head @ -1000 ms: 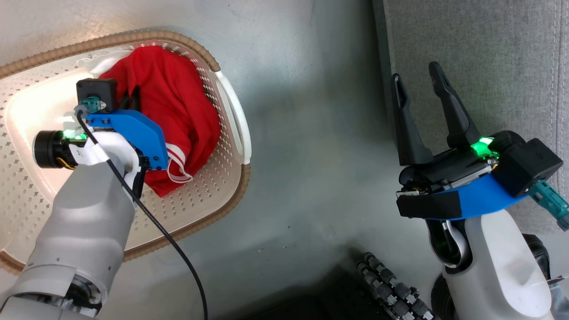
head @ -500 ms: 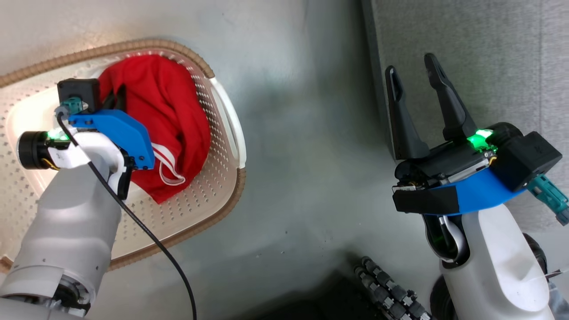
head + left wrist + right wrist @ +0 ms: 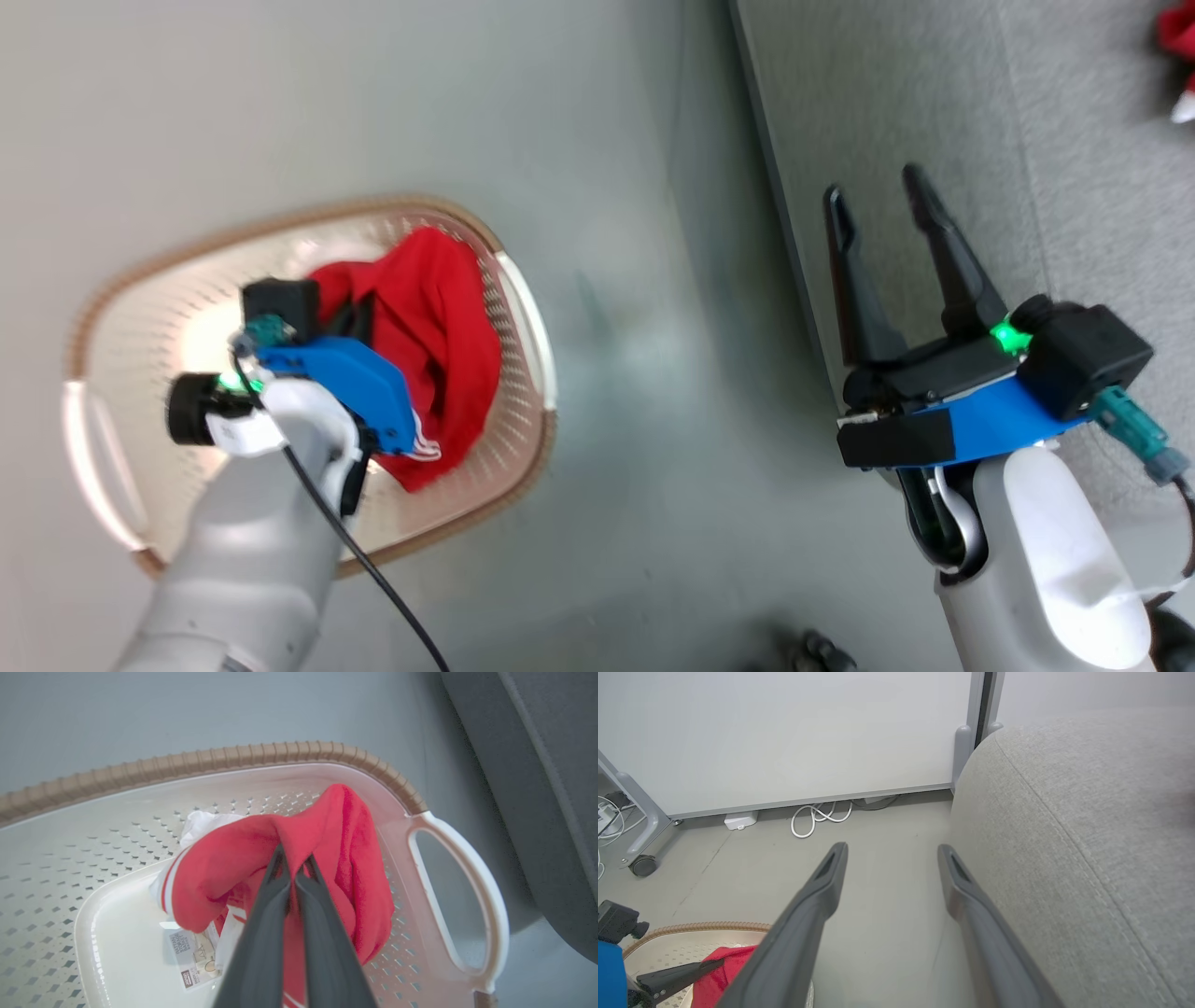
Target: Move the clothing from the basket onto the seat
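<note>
- Red clothing [image 3: 355, 872] is pinched between the closed fingers of the left gripper [image 3: 294, 857]. It is bunched at the tips and hangs down into the basket [image 3: 261, 752].
- The seat [image 3: 934, 140] lies to the right of the basket, across the floor [image 3: 635, 373].
- The right gripper [image 3: 873, 187] is wide open, holds nothing, and hovers by the seat's edge.
- So the left arm should carry the cloth up and to the right.

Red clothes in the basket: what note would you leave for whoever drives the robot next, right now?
Left hand: shut on the red garment, over the basket.
Right hand: open, empty, by the sofa edge.
Done: another red piece lies on the sofa.
Left: carry the red garment to the sofa and let go.
</note>
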Robot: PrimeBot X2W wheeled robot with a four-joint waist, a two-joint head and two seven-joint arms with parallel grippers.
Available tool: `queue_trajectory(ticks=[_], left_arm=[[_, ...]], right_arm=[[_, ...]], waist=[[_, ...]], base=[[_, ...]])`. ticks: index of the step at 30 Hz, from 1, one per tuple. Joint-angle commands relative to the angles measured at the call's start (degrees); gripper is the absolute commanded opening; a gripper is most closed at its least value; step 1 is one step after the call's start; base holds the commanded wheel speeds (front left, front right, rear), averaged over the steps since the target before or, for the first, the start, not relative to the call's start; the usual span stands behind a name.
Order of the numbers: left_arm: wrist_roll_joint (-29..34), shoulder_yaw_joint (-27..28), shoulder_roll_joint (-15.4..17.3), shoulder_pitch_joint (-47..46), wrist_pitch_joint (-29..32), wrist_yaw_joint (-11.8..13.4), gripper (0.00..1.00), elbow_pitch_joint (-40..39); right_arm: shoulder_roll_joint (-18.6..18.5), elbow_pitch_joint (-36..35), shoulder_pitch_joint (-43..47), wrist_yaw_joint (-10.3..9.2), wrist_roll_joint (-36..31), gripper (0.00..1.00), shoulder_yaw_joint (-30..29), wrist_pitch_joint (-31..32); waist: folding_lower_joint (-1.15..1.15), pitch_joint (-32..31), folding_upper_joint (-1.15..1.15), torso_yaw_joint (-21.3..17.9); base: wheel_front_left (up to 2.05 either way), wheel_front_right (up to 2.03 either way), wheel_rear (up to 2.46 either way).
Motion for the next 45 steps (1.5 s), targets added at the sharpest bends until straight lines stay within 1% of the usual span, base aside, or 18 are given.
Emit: queue_trajectory(ticks=[1,8,17,20,24,31,38,45], left_arm=[[-0.01,-0.29,-0.56,1.52,-0.38,-0.47,0.0,-0.64],[0.1,-0.14,-1.99,8.48,-0.41,-0.96,0.0,-5.82],[0.88,-1.19,-2.92,15.96,-0.43,-1.45,0.0,-12.53],[0.63,-2.63,-3.28,17.86,-0.43,-1.38,0.0,-14.75],[-0.33,-6.15,-3.52,19.1,-0.44,-1.39,0.0,-16.71],[-3.01,-10.99,-3.68,17.19,-0.45,-1.39,0.0,-19.98],[-5.53,-14.63,-3.72,12.44,-0.44,-1.4,0.0,-22.96],[-8.21,-17.06,-3.7,8.19,-0.44,-1.4,0.0,-25.95]], right_arm=[[0.04,0.94,1.09,0.0,-0.67,1.0,-0.47,-0.08],[0.01,2.72,5.16,0.01,-2.63,1.0,-1.47,2.39],[0.02,2.89,10.86,0.01,-2.85,1.0,-1.84,5.51],[0.01,2.71,12.95,0.01,-2.66,1.0,-2.3,6.25],[0.02,2.39,15.94,0.01,-2.57,1.0,-3.37,7.36],[0.02,1.55,19.09,0.01,-2.09,1.0,-2.9,8.76],[0.02,1.43,19.69,0.01,-1.53,1.0,-0.95,9.5],[0.02,1.9,19.74,0.01,-2.29,1.0,0.17,10.07]], waist=[[0.01,-6.84,0.0,3.26],[0.01,-18.34,0.0,6.57],[0.01,-30.56,0.0,10.27],[0.01,-34.04,0.0,11.59],[0.01,-38.08,0.0,13.6],[0.01,-42.3,0.0,15.15],[0.01,-43.64,0.0,15.98],[0.01,-44.26,0.0,16.54]], base=[[0.0,0.0,0.0],[0.0,0.0,0.0],[0.0,0.0,0.0],[0.0,0.0,0.0],[0.0,0.0,0.0],[0.0,0.0,0.0],[0.0,0.0,0.0],[0.0,0.0,0.0]])
